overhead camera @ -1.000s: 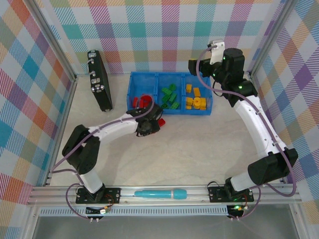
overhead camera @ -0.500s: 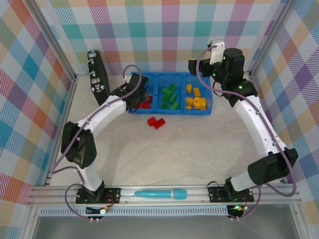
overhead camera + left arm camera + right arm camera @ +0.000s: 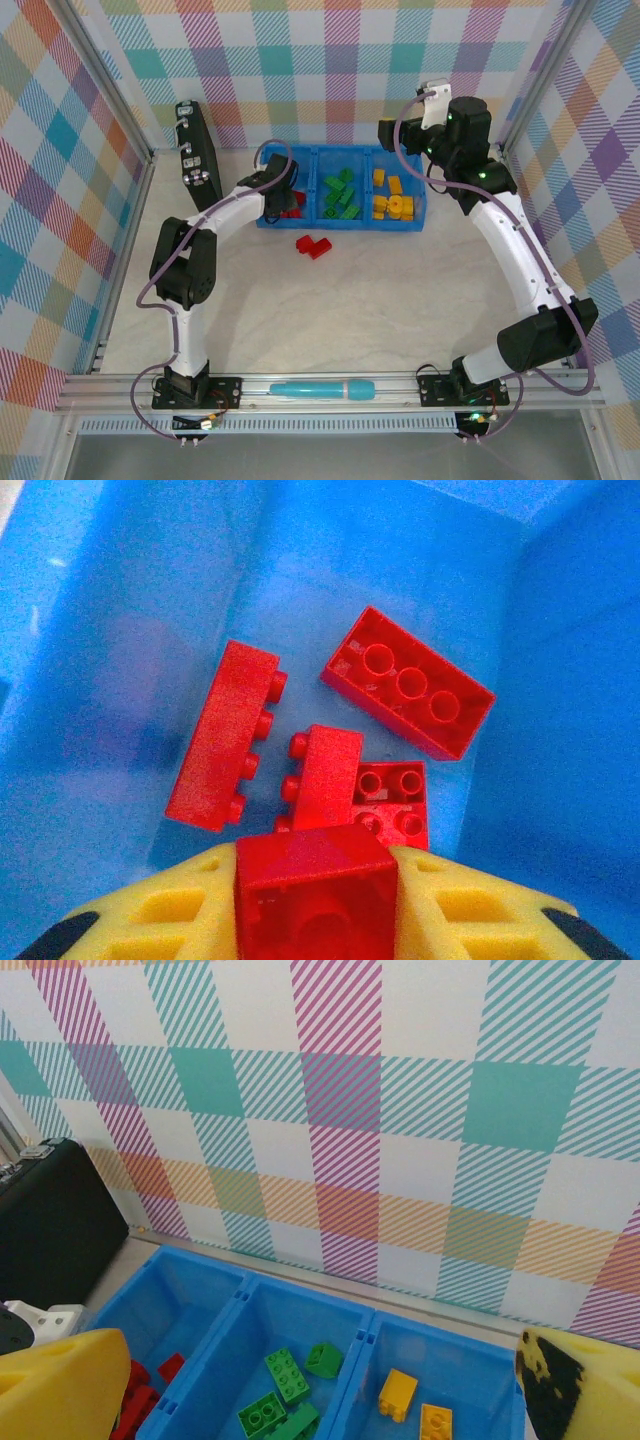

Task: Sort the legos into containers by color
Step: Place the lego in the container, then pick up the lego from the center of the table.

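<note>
My left gripper [image 3: 272,196] hangs over the left compartment of the blue tray [image 3: 335,227]. In the left wrist view its yellow fingers [image 3: 170,910] press both sides of a small red brick [image 3: 315,880]. Below it several red bricks [image 3: 410,682] lie on the compartment's floor. Two more red bricks [image 3: 314,245] lie on the table in front of the tray. Green bricks [image 3: 340,195] sit in the middle compartment, yellow ones [image 3: 392,202] in the right. My right gripper [image 3: 395,138] is raised over the tray's right end, jaws wide apart and empty [image 3: 320,1400].
A black case with silver latches [image 3: 200,160] leans at the back left, close to the tray. A teal pen-like cylinder [image 3: 320,389] lies on the front rail between the arm bases. Checked walls close in the back and both sides.
The left arm lifted a red brick from the table and swung back-left over the tray's left compartment. Two red bricks stayed on the table. The right arm has not moved.
</note>
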Robot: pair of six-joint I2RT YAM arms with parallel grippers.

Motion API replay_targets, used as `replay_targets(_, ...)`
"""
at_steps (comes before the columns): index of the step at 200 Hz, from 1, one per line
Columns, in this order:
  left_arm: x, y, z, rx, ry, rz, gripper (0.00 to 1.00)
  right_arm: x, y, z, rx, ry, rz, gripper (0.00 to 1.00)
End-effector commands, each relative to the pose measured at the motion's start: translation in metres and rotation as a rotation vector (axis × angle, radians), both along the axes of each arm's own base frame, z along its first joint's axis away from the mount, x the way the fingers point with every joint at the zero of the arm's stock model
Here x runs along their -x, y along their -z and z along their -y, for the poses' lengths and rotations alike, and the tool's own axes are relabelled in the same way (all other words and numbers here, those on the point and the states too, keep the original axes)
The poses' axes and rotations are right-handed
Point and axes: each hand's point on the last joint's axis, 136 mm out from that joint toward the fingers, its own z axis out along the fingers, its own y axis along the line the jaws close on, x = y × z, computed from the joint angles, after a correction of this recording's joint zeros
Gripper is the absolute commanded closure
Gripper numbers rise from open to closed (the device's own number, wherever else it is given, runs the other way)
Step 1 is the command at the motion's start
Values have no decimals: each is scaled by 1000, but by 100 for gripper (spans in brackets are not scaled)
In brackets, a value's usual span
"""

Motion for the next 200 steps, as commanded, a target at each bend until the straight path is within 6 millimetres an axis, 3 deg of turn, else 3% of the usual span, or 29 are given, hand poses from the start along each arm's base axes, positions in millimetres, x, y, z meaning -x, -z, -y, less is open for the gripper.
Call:
replay_targets(1,-11,-19,5,20,19,52,58,8,-18,0,-11,-5,50,1)
replay_targets(14,-9,-20,6,27,27,48,49,8,-18,0,-12,-6,48,1)
replay_targets(39,-3,-31,7,22,62,42,44,8,-19,1,-9,-4,49,1)
replay_targets(69,10,-71,5,-27,173,88,40,9,-19,1,-10,-2,50,1)
replay_targets(85,23,-96,15,-77,321,142,39,7,-18,0,-13,-5,48,1)
replay_targets(97,37,-101,21,-148,442,163,39,6,-17,-1,-13,-6,43,1)
replay_targets(152,125,-56,68,-339,917,93,38,5,-15,-2,-8,-10,35,1)
replay_targets(171,137,-40,80,-354,962,63,38,4,-14,-2,0,-11,38,1)
replay_targets(200,138,-21,98,-402,995,36,38,3,-12,-3,2,-12,33,1)
